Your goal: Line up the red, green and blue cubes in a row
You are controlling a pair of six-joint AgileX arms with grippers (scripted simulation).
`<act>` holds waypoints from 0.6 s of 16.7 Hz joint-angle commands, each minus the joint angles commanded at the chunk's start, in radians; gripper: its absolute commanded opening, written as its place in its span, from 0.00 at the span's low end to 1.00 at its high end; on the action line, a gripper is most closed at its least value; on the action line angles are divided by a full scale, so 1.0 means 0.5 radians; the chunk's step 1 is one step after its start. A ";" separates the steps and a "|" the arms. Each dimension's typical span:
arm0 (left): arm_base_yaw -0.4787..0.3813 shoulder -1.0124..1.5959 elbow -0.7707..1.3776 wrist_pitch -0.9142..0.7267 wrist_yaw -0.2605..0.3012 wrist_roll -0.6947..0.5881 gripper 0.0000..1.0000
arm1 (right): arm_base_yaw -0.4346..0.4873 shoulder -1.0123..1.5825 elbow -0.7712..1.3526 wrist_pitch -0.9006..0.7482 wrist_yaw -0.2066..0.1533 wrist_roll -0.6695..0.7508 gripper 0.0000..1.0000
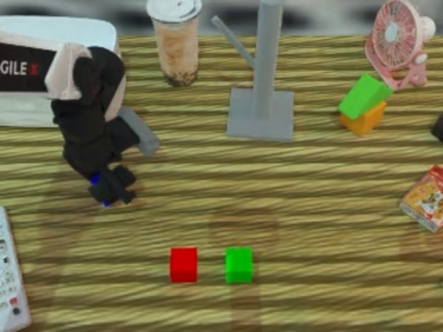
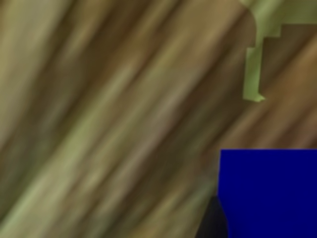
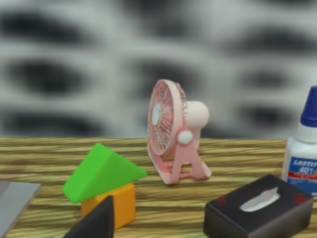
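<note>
Left claw [image 1: 111, 187] grips the blue cube [image 1: 97, 181] at the frame's left; the right arm is out of view. Red cube [image 1: 183, 265] and green cube [image 1: 239, 265] sit bottom centre; blue should land level, evenly spaced beside them.

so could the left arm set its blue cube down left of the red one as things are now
Probably yes. The left gripper holds the blue cube over bare table, and nothing lies between it and the spot left of the red cube. The green cube sits on the red one's right.
</note>
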 joint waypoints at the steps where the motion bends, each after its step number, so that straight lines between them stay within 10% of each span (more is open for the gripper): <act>1: 0.000 0.000 0.000 0.000 0.000 0.000 0.00 | 0.000 0.000 0.000 0.000 0.000 0.000 1.00; 10: 0.024 -0.158 0.166 -0.311 0.018 -0.016 0.00 | 0.000 0.000 0.000 0.000 0.000 0.000 1.00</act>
